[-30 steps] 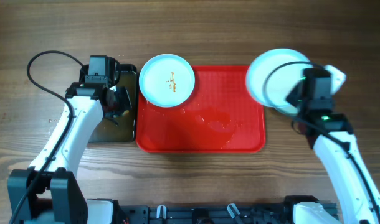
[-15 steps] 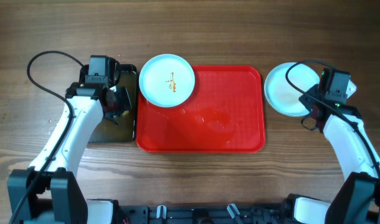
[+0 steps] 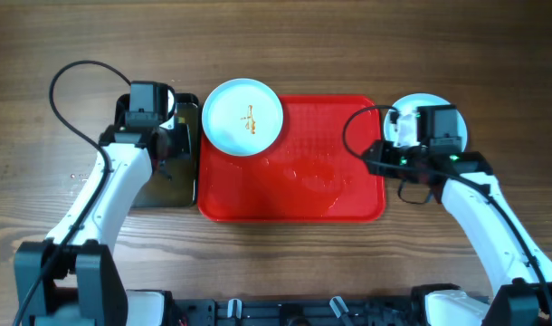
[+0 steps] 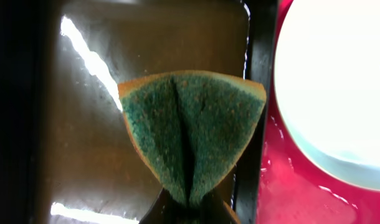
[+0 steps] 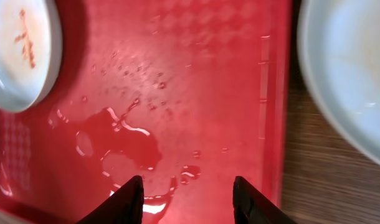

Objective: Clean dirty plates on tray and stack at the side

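Observation:
A pale plate with an orange-brown smear [image 3: 243, 117] sits at the red tray's [image 3: 348, 195] far left corner; it also shows in the right wrist view [image 5: 19, 53] and left wrist view [image 4: 339, 87]. A plate [image 3: 419, 110] lies on the wood right of the tray, mostly under my right arm; it shows in the right wrist view [image 5: 352, 74]. My right gripper [image 3: 374, 161] [image 5: 187, 199] is open and empty over the tray's right edge. My left gripper [image 4: 190, 208] is shut on a green sponge [image 4: 193, 127] over the black tray [image 4: 90, 149].
Water pools on the red tray's middle [image 5: 124, 140]. The black tray [image 3: 163, 190] stands against the red tray's left side. Bare wood table [image 3: 348, 45] lies all around.
My right arm set the plate down right of the tray, let go, and swung left over the tray's right edge. The left arm barely moved.

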### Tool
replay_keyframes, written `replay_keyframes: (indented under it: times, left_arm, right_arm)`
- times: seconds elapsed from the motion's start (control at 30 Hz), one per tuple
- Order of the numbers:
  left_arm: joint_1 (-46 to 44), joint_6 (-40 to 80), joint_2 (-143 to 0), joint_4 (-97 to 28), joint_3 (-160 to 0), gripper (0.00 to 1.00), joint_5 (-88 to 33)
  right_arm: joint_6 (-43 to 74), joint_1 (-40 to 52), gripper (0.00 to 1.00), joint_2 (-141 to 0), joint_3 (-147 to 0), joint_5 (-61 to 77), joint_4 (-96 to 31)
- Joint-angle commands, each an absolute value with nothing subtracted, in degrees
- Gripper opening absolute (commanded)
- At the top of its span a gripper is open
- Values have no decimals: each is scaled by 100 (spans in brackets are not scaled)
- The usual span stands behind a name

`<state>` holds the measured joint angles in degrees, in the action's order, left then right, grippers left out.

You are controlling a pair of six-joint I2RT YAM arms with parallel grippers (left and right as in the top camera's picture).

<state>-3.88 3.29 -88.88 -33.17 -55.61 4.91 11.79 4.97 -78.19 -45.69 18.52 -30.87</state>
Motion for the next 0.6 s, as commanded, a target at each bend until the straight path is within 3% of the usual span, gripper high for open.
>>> replay_keyframes:
  times: [0.0,0.1,0.13,0.27,0.57]
  left_arm:
    - [-357,169,-9279,-3144,-5234,4,587]
    - [-357,174,-9605,-3148,-5196,10,585]
    - [-357,174,-9638,-3148,-5196,27,587]
    - [-357,176,-9633,-3144,-5196,49,589]
    - [-357,242,-9644,-3256,-4740,56,587]
  right_arm:
    - [1048,696,47,-7767,-4639,1695,-3074]
    - [1052,696,47,-7767,-4639,1695,-3094]
    - [1052,696,47,-7767,-4639,1695,-3094]
    - [1052,696,47,-7767,-4639,1695,-3120]
    - [1050,696,47,-7767,-4639,1693,-3227]
